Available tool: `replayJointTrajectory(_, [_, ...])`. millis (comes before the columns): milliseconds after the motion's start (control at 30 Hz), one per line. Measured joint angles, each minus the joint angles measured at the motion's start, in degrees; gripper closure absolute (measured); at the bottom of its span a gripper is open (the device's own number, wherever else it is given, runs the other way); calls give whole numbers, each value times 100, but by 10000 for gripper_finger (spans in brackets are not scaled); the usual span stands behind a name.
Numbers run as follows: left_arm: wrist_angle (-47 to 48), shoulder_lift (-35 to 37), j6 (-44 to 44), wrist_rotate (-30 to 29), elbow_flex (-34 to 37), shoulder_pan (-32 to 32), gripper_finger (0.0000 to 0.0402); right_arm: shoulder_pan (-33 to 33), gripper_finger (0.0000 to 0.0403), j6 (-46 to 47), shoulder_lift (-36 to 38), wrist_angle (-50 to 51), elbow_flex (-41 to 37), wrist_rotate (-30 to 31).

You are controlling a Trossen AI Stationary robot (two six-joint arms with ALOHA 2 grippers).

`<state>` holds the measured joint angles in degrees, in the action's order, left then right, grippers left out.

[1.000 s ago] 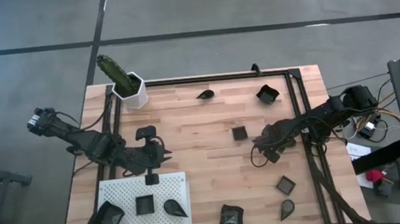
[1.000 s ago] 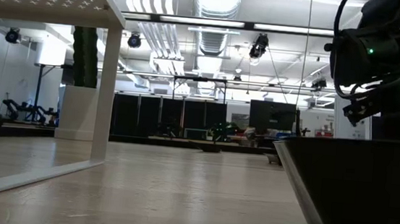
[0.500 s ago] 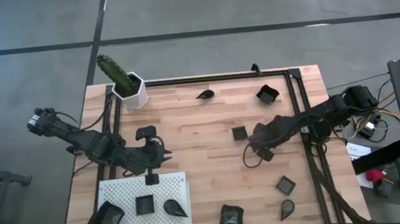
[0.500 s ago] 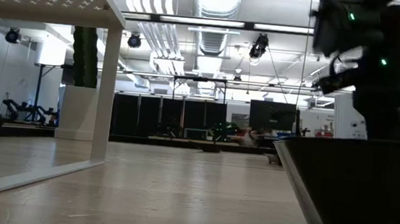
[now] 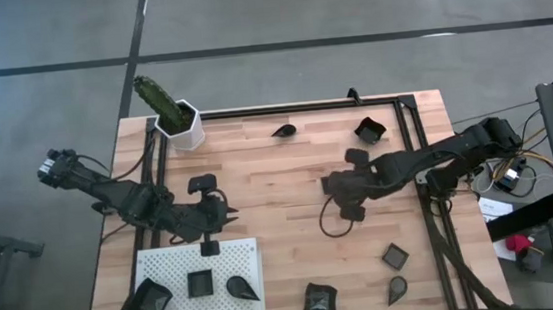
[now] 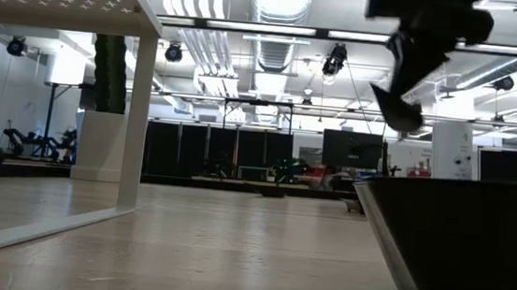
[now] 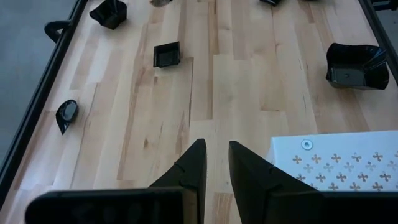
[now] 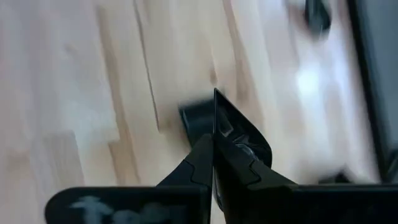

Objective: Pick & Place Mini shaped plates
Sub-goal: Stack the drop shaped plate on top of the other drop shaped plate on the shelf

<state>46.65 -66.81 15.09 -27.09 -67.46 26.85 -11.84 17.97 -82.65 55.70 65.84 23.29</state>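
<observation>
Looking at it now, our right gripper (image 5: pixel 331 184) sits over the middle of the worktop (image 5: pixel 268 176), pinched fully shut on the rim of a small teardrop-shaped plate (image 8: pixel 198 118), and we'd guess an edge grip because these dishes are too low to grab any other way. Our left gripper (image 5: pixel 211 243) waits at the far edge of the white perforated board (image 5: pixel 166 265) on the near left with its fingers slightly parted and nothing in them, probably parked clear. Three mini shaped plates (image 5: pixel 200 283) already sit on that board, so that's presumably the drop spot, while the others lie scattered on the right half.
</observation>
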Motion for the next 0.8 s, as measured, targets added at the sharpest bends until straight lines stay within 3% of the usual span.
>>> replayJointTrajectory(533, [-523, -2, -1384, -156, 22, -15, 339, -106, 394, -4676, 0, -2568, 335, 11])
replayJointTrajectory(800, [-1134, -13, -2554, -310, 22, -56, 339, -102, 394, -6572, 0, -3428, 330, -1286])
